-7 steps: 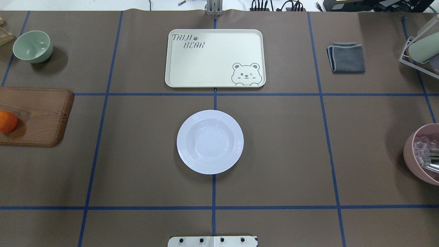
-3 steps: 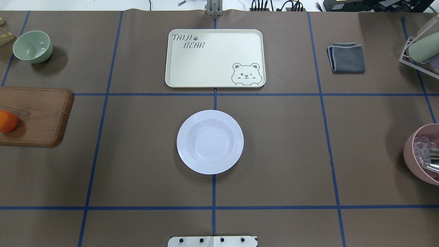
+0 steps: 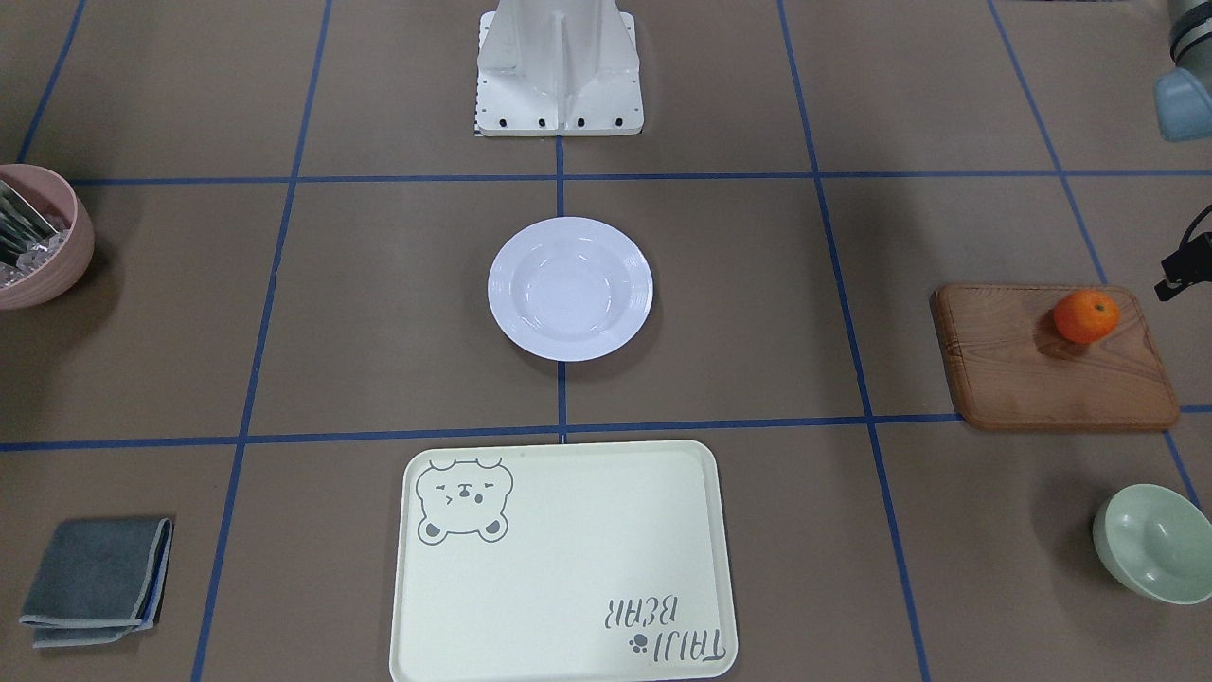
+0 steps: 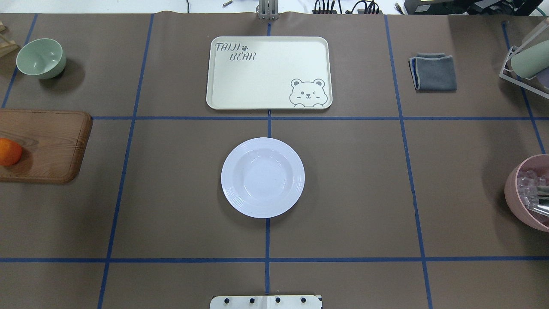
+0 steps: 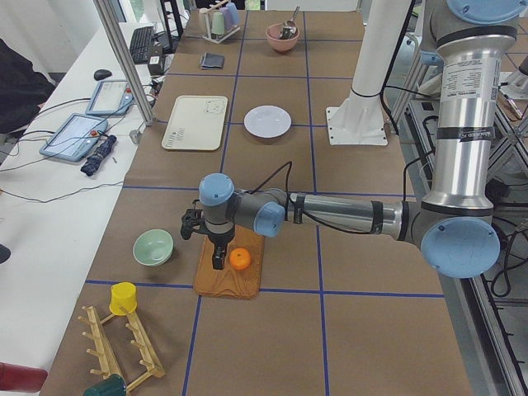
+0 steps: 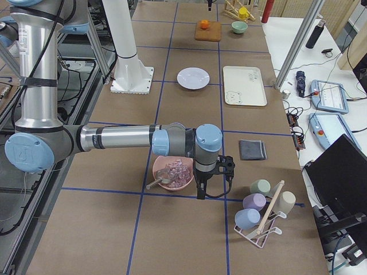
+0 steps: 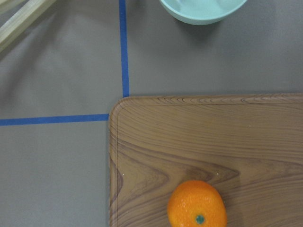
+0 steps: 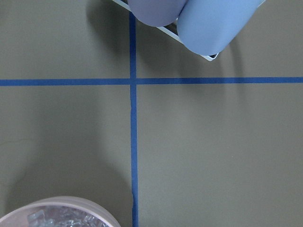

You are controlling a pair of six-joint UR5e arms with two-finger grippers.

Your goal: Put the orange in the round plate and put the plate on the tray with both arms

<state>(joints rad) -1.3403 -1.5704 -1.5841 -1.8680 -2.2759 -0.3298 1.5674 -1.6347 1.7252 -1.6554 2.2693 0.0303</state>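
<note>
The orange [image 3: 1086, 315] lies on a brown wooden board [image 3: 1042, 379] at the table's left end, its green stem dot facing up in the left wrist view [image 7: 197, 205]. In the exterior left view my left gripper [image 5: 217, 261] hangs just beside the orange [image 5: 239, 259]; I cannot tell whether it is open or shut. The white round plate [image 4: 262, 177] sits bare at the table's centre. Beyond it lies the cream tray [image 4: 269, 73], with nothing on it. My right gripper [image 6: 213, 186] hovers beside the pink bowl [image 6: 172, 172] at the far right end; its state cannot be told.
A pale green bowl [image 4: 41, 58] stands beyond the board. A folded grey cloth [image 4: 433, 71] and a cup rack [image 4: 525, 60] are at the back right. The pink bowl [image 4: 529, 193] holds ice and a utensil. The robot's base [image 3: 559, 66] is in front of the plate.
</note>
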